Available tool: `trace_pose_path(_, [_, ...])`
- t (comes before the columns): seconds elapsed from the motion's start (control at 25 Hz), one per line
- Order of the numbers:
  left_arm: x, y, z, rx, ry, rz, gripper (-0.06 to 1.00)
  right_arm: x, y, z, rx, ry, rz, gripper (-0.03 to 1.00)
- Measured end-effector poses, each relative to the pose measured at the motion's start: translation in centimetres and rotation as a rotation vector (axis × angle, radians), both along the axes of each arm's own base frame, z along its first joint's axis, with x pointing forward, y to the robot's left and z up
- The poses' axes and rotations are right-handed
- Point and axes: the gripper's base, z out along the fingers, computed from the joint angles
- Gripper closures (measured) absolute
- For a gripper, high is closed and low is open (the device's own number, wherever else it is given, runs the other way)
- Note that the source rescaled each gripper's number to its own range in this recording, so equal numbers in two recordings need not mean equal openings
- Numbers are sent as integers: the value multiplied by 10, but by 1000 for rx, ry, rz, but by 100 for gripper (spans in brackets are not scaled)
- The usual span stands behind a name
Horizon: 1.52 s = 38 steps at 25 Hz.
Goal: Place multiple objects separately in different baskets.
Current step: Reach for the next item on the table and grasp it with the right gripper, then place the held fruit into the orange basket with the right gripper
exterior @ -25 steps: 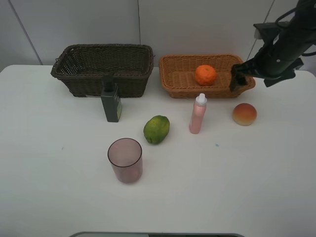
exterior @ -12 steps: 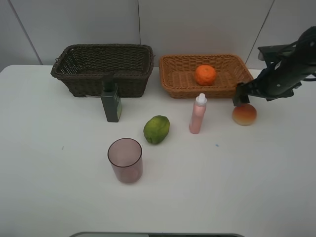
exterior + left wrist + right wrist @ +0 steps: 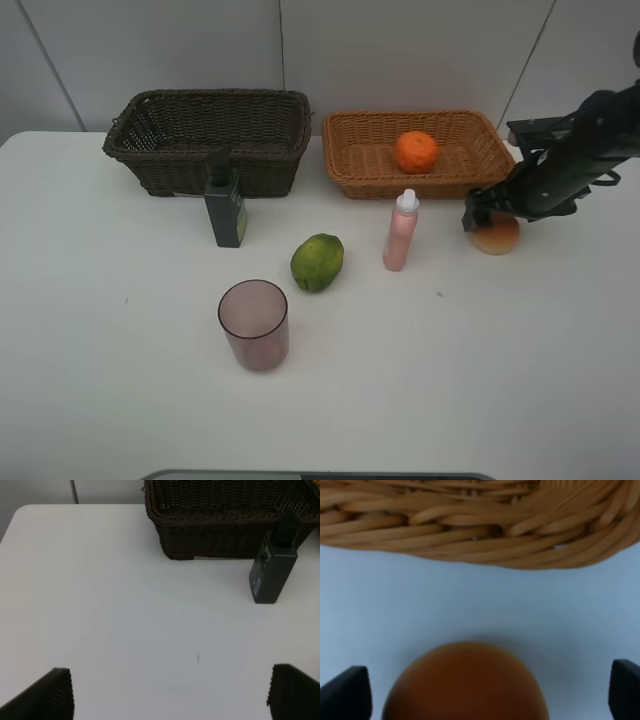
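The orange (image 3: 416,151) lies in the shallow orange-tan basket (image 3: 400,185). The deeper dark brown basket (image 3: 200,175) stands to its left. The dark green pump bottle (image 3: 224,205) stands in front of it. The green fruit (image 3: 317,261), the pink white-capped bottle (image 3: 401,232) and the mauve cup (image 3: 254,325) are on the table. My right gripper (image 3: 485,215) is open, low over the peach-like fruit (image 3: 497,238). In the right wrist view its fingertips (image 3: 345,692) flank the fruit (image 3: 465,685). My left gripper (image 3: 170,695) is open and empty, and out of the high view.
The white table (image 3: 450,380) ends at a grey wall behind the baskets. The tan basket's woven wall (image 3: 470,520) is just beyond the peach-like fruit. The left wrist view shows the dark basket (image 3: 215,535) and the pump bottle (image 3: 275,567).
My right gripper has come down from over the tan basket's right end to the peach-like fruit on the table. Nothing else has moved.
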Motion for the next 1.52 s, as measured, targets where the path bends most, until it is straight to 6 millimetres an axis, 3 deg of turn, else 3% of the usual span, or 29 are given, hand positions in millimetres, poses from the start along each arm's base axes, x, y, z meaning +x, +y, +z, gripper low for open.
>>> trace_pose_path(0.68, [0, 0, 0, 0, 0, 0, -6, -3, 5, -10, 27, 61, -24, -2])
trace_pose_path(0.76, [0, 0, 0, 0, 0, 0, -6, -4, 5, -10, 26, 67, -24, 8])
trace_pose_path(0.8, [0, 0, 0, 0, 0, 0, -6, -4, 5, -10, 26, 67, -24, 20])
trace_pose_path(0.88, [0, 0, 0, 0, 0, 0, -6, -4, 5, -10, 26, 71, -24, 55])
trace_pose_path(1.36, [0, 0, 0, 0, 0, 0, -6, -5, 5, -11, 25, 81, -24, 54])
trace_pose_path(1.52, [0, 0, 0, 0, 0, 0, -6, -6, 5, 1, 27, 57, -24, 54])
